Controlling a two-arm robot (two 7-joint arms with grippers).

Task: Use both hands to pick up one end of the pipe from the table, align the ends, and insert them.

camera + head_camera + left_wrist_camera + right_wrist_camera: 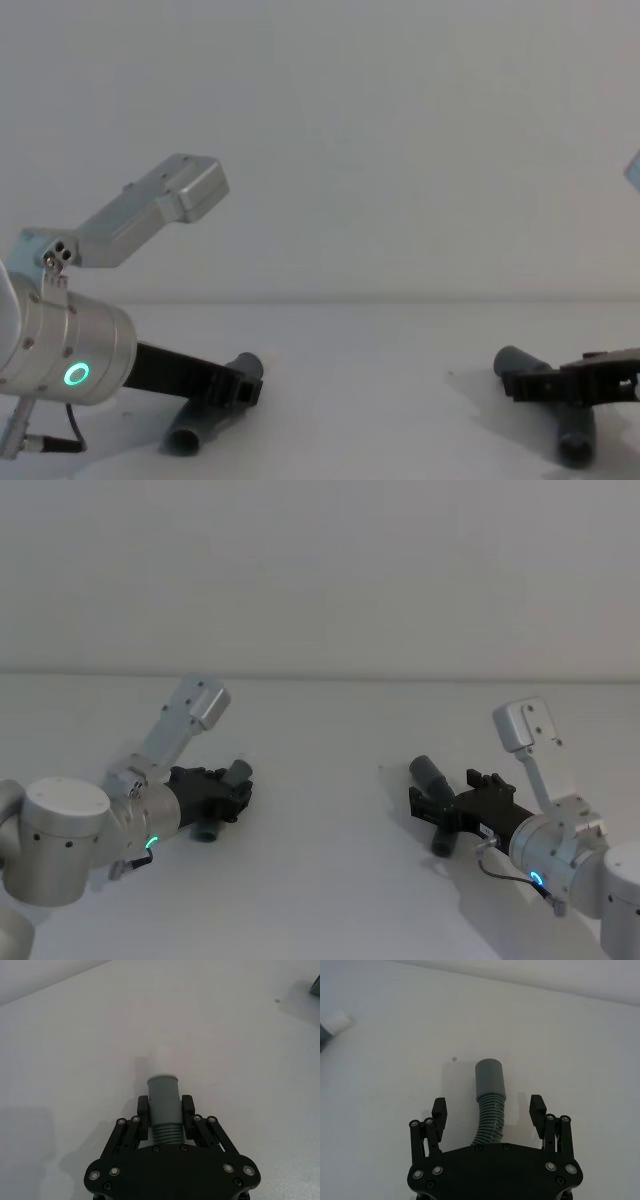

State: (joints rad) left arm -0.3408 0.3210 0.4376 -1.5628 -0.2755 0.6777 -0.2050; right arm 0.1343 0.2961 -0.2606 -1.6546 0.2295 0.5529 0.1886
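Your black two-finger left gripper [166,1106] pinches the dark-grey ribbed spigot hose [165,1134] by its cuff [164,1092] at 8 o'clock on the white table [320,880], leaving the white tip [164,1060] free to mate, while the right gripper [489,1106] straddles the socket hose [489,1080] at 4 o'clock, jaws spread.

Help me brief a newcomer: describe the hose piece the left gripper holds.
On the table, at the robot's left, the left gripper grips a ribbed dark hose piece. Unlike the piece at the open right gripper, its cuff ends in a white tip.
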